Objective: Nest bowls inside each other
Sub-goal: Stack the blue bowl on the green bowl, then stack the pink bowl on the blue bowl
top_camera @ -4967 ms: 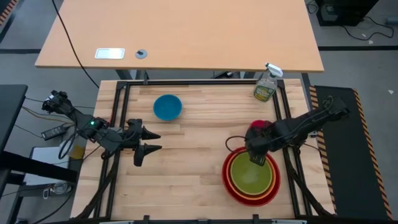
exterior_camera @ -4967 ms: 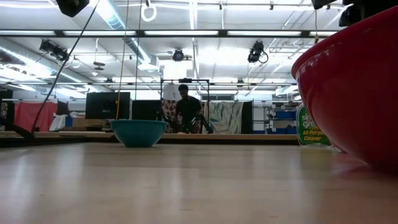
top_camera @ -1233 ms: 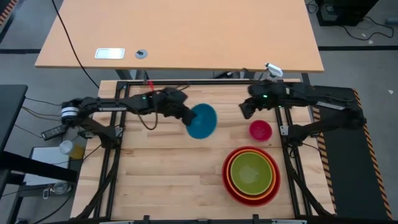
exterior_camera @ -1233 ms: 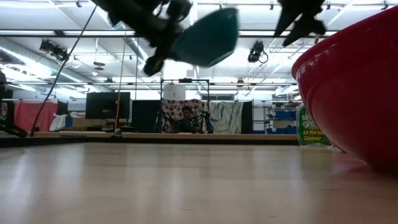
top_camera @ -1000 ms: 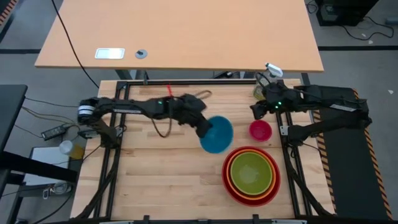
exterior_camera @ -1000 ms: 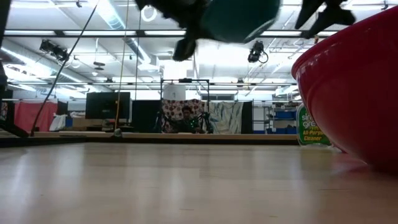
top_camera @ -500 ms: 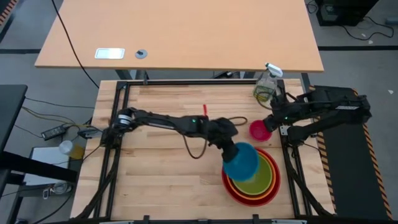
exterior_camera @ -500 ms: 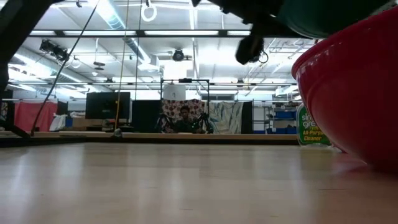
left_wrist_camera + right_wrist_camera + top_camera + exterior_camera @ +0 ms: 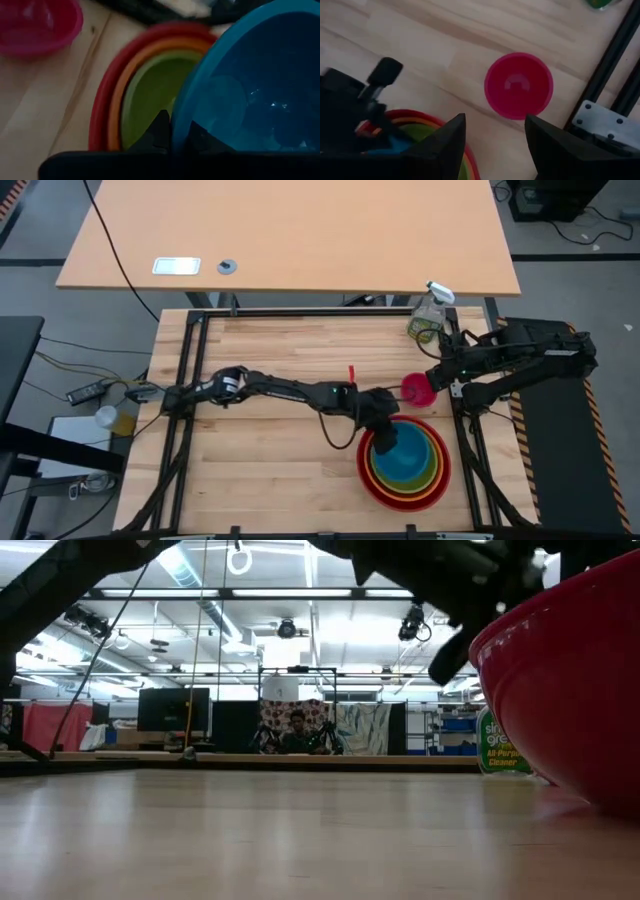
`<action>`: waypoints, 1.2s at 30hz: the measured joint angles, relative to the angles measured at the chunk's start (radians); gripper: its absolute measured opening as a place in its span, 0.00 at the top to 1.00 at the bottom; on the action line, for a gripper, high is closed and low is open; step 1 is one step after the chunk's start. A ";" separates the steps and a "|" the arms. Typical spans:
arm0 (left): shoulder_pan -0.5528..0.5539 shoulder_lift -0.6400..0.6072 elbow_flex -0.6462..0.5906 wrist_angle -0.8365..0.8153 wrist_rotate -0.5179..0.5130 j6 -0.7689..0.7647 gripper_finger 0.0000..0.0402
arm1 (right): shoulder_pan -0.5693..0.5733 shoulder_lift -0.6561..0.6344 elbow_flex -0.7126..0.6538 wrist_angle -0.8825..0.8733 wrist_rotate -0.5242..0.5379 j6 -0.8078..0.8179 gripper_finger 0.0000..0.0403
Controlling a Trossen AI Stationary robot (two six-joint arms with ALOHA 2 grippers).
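The blue bowl (image 9: 408,452) lies in the opening of the lime green bowl (image 9: 150,95), which is nested in the orange bowl (image 9: 122,90) and the red bowl (image 9: 372,480) at the near right. My left gripper (image 9: 385,442) reaches across the table and is shut on the blue bowl's rim. The pink bowl (image 9: 418,389) stands upright on the table just beyond the stack. My right gripper (image 9: 437,372) hovers open above the pink bowl (image 9: 518,85), touching nothing. My left gripper pinches the blue bowl's rim (image 9: 176,122) on the side facing the table's left edge, one finger (image 9: 197,137) inside the bowl and one finger (image 9: 159,131) outside. It comes slanting down from the left. The bowl tilts inside the green bowl; whether its bottom rests there I cannot tell.
A clear spray bottle (image 9: 428,320) stands at the far right corner, behind the pink bowl. A black frame rail (image 9: 607,65) runs along the table's right edge. Bare wood (image 9: 270,460) stretches left of the stack. A person (image 9: 297,730) sits far off in the room.
My left gripper has carried the blue bowl from the table's far left part toward the right and near edges and down, into the stacked bowls. My right gripper has drawn back a little toward the right edge and tipped further down over the pink bowl.
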 joint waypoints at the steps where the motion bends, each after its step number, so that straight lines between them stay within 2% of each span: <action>1: -0.002 0.012 0.005 -0.015 -0.006 0.016 0.97 | 0.000 0.000 0.000 0.001 -0.007 0.000 0.48; 6: -0.021 0.039 0.013 -0.088 -0.076 0.110 0.97 | 0.000 0.000 0.000 0.004 -0.016 -0.001 0.48; 12: -0.040 0.039 0.013 -0.064 -0.143 0.165 0.92 | 0.000 0.000 0.000 0.004 0.012 -0.010 0.48; 15: -0.046 0.039 0.013 -0.059 -0.148 0.159 0.84 | 0.000 -0.001 0.000 0.005 0.020 -0.011 0.48; 22: -0.057 0.039 0.012 -0.016 -0.146 0.165 0.57 | 0.000 -0.001 0.000 0.005 0.021 -0.008 0.48; 26: -0.054 0.020 0.011 -0.011 -0.145 0.179 0.48 | 0.000 -0.001 0.000 0.003 0.018 0.003 0.48; 32: -0.049 -0.036 0.011 -0.042 -0.200 0.289 0.46 | 0.000 0.011 -0.002 0.001 0.005 -0.009 0.48; 36: -0.050 -0.063 0.011 -0.086 -0.216 0.366 0.48 | -0.002 0.015 -0.060 0.013 -0.003 -0.011 0.48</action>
